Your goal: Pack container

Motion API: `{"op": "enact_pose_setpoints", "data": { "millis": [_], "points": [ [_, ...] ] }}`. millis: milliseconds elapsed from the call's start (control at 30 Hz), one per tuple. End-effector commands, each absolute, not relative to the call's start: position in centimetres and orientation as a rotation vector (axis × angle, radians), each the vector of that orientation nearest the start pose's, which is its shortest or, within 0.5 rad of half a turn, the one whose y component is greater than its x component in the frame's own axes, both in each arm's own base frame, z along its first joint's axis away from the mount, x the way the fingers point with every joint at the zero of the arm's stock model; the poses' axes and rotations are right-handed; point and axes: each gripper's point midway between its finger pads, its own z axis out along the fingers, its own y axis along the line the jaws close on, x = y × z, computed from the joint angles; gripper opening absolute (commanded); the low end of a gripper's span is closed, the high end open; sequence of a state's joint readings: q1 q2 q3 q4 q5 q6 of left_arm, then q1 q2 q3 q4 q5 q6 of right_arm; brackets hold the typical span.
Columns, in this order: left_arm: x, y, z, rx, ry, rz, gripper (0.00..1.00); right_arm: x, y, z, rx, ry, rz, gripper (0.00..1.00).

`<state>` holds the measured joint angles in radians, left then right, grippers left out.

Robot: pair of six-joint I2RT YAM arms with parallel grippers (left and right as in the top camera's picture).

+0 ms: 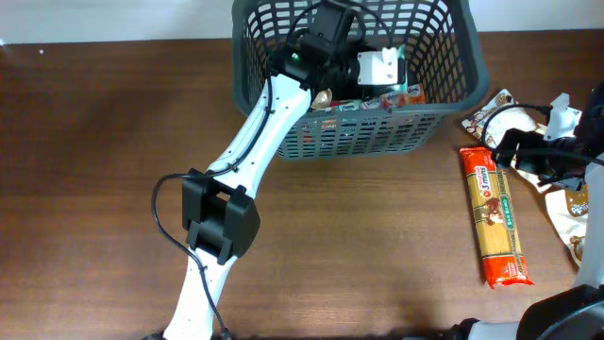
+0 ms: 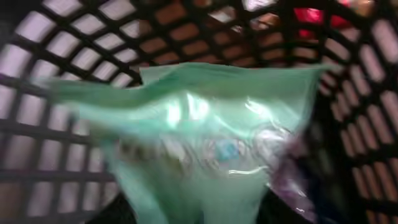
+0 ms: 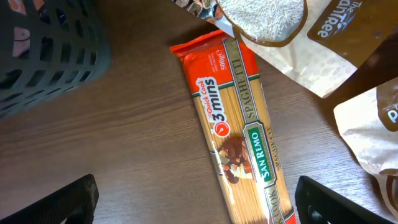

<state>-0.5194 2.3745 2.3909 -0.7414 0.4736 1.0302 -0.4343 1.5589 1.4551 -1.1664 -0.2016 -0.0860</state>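
The dark grey lattice container (image 1: 396,132) stands at the back of the table. My left gripper (image 1: 382,68) reaches down inside it. The left wrist view is filled by a blurred pale green translucent packet (image 2: 205,143), which tapers down to my jaws in front of the container's lattice wall (image 2: 50,50); the gripper is opening to release it. My right gripper (image 1: 517,149) is open and empty, hovering over an orange spaghetti packet (image 1: 495,215). In the right wrist view the open jaws (image 3: 196,202) straddle the spaghetti packet (image 3: 239,130).
Red packets (image 1: 377,97) lie in the container. A rice bag (image 1: 491,118) lies by the spaghetti's far end and also shows in the right wrist view (image 3: 273,18). Another white bag (image 1: 574,210) lies at the right edge. The container's corner (image 3: 43,56) is left of the right gripper.
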Motion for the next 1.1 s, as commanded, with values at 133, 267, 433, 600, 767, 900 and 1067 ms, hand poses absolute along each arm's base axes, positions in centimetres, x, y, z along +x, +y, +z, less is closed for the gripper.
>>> {"op": "enact_pose_setpoints", "data": {
  "millis": [133, 267, 433, 600, 767, 900, 1067],
  "points": [
    [53.3, -35.8, 25.4, 1.387, 1.603, -0.319, 0.82, 32.6, -11.3, 18.6, 0.437, 2.740, 0.165, 0.99],
    [53.8, -33.9, 30.6, 1.244, 1.616, -0.327, 0.94, 32.6, -11.3, 18.6, 0.437, 2.739, 0.165, 0.99],
    [51.9, -30.3, 37.6, 1.146, 1.620, -0.291, 0.93, 32.6, -11.3, 18.6, 0.437, 2.739, 0.165, 0.99],
    [49.6, -23.7, 43.6, 0.999, 1.687, -0.054, 0.91, 32.6, -11.3, 18.6, 0.437, 2.740, 0.165, 0.99],
    [47.8, -15.3, 48.2, 0.698, 1.786, 0.166, 0.89, 32.6, -11.3, 18.6, 0.437, 2.739, 0.165, 0.99],
    [46.6, -10.6, 49.0, 0.546, 1.856, 0.205, 0.89, 32.6, -11.3, 18.6, 0.437, 2.739, 0.165, 0.99],
    [46.2, -3.7, 47.0, 0.403, 1.999, 0.306, 0.89, 33.5, -11.9, 19.0, 0.420, 2.699, 0.140, 0.99]
  ]
}}
